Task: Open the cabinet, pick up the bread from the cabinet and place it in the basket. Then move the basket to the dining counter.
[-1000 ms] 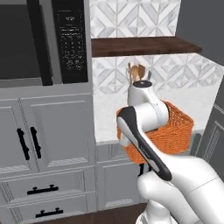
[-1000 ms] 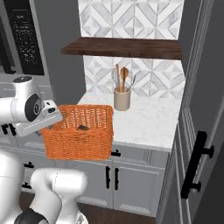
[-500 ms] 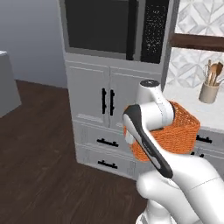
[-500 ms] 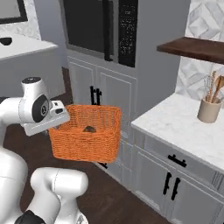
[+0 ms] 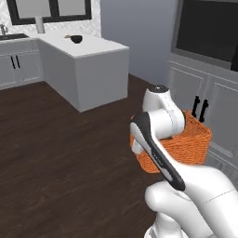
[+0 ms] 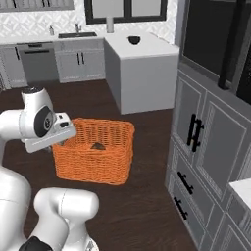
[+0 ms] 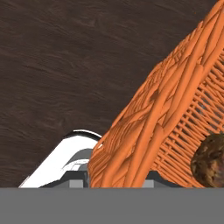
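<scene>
1. Carrying a bright orange woven wicker basket (image 6: 95, 156) above the dark wood-plank floor (image 5: 56, 153) — boxy, sides flaring slightly, no handle.
2. Clamping the two-finger gripper (image 7: 118, 177) shut on the basket's near wall, rim strands passing between the jaws.
3. Holding a small golden-brown rounded bread lump (image 7: 211, 161) inside, crust mottled dark.
4. Facing the long white marble-look dining counter (image 6: 142, 51) — well apart, a black bowl (image 6: 134, 39) sitting on top.

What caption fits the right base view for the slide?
Arm carries the orange basket, bread inside, above dark wood floor, with the white dining counter ahead.
</scene>
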Robot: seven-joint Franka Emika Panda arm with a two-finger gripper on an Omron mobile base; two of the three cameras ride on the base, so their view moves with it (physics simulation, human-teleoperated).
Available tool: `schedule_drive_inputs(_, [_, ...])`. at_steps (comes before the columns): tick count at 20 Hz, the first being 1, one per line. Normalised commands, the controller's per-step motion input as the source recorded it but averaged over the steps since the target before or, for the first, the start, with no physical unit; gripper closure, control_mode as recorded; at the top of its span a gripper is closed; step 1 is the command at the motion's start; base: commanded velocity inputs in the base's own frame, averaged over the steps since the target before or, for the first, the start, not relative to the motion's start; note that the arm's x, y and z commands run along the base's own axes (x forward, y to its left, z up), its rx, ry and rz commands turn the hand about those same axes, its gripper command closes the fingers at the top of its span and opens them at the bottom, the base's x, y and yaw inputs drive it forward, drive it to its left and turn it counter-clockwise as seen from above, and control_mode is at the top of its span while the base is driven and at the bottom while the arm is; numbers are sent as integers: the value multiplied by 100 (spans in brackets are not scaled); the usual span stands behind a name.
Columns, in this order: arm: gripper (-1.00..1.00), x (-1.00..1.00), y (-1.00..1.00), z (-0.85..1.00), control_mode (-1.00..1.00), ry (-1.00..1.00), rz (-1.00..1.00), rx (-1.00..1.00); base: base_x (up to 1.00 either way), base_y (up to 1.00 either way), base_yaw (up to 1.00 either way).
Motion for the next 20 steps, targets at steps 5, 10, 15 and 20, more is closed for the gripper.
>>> schedule_drive_inputs(5, [100, 0, 0, 0, 100, 0, 0, 0, 100, 53, 10])
schedule_drive_inputs(10, [100, 0, 0, 0, 100, 0, 0, 0, 100, 54, 0])
schedule_drive_inputs(15, [100, 0, 0, 0, 100, 0, 0, 0, 100, 30, 0])
schedule_drive_inputs(20, [100, 0, 0, 0, 100, 0, 0, 0, 100, 3, -1])
